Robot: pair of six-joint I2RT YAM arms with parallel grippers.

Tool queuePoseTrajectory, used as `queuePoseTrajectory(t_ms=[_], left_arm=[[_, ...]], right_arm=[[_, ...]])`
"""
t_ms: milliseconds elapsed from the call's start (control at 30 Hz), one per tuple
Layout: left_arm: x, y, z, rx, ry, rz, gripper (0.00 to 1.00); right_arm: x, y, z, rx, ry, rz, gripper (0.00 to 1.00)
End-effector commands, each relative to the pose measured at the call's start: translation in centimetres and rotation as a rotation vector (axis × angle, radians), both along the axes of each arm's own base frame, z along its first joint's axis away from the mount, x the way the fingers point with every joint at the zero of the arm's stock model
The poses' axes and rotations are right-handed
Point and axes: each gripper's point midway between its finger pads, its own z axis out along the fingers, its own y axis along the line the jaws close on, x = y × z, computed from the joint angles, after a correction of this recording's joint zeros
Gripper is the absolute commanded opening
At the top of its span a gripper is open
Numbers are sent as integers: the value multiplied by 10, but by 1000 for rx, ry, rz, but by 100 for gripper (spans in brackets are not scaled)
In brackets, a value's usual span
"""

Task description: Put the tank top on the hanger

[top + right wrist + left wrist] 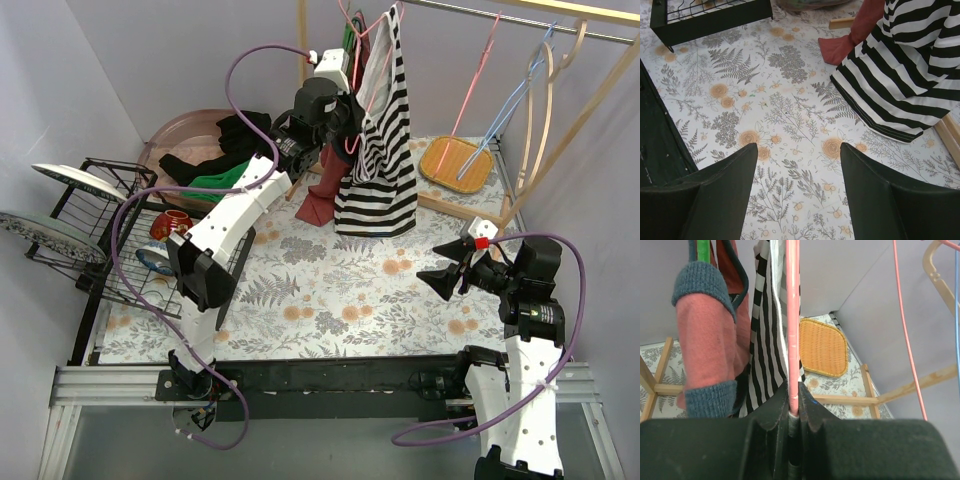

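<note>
The striped tank top (378, 165) hangs from the pink hanger (352, 147) at the back, its hem resting on the table. My left gripper (345, 125) is shut on the hanger's pink bar (792, 325), right beside the striped fabric (762, 340); the grip shows in the left wrist view (792, 409). My right gripper (446, 266) is open and empty, well above the table at the right. In the right wrist view (799, 160) it points at bare table, with the top's hem (900, 80) off to the upper right.
A dull red tank top (322, 195) hangs beside the striped one. A second pink hanger (470, 90), a light blue one (518, 100) and a wooden one (547, 110) hang on the rail. A wicker tray (455, 160), a pink basin (190, 135) and a dish rack (110, 230) stand around.
</note>
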Motion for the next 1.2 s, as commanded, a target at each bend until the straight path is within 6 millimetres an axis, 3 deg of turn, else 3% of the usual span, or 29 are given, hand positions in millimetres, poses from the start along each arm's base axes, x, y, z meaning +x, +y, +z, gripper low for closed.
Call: queuePoseTrajectory(t_ms=[0,167,633,1167], left_arm=[[4,9,49,-101,-100,33,0],[10,6,42,-99,-92,33,0],[9,-5,53,-161,-117,-10,0],[21,-21,26,-153,-63,-26,0]], right_arm=[[1,1,5,12,-24,12,75],[2,1,4,14,-20,14,75],[2,0,3,17,-19,14,75],[2,0,4,15,-26,11,76]])
